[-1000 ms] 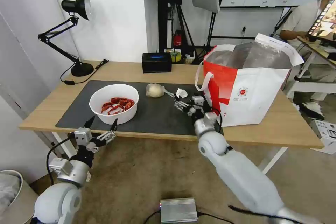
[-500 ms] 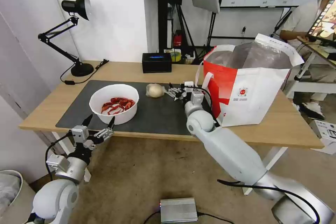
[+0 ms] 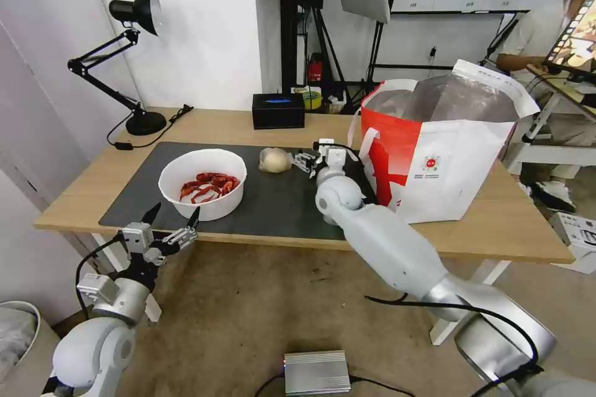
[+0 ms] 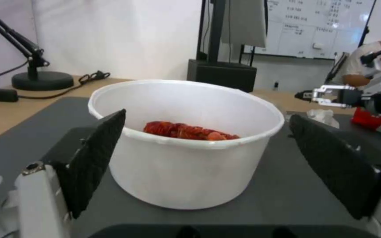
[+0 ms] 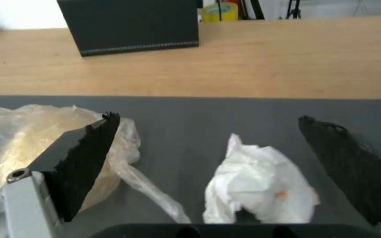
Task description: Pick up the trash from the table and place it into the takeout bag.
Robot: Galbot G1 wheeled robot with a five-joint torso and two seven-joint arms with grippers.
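1. Right tool (image 5: 217,172) wide open, low over the mat (image 3: 279,198), fingers either side of the tissue (image 5: 256,188); holds nothing.
2. Wrapped lump (image 3: 274,160) just beside the tissue, mid-mat.
3. Left tool (image 3: 171,223) wide open, off the desk's (image 3: 472,229) front edge, facing the bowl (image 3: 202,183).
4. Bag (image 3: 447,149) upright at the desk's right end.

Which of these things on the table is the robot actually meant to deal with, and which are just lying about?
Part of the job:
white bowl of red shells
beige lump in clear wrap
crumpled white tissue
takeout bag

Just lying about:
black box
desk lamp
tape roll
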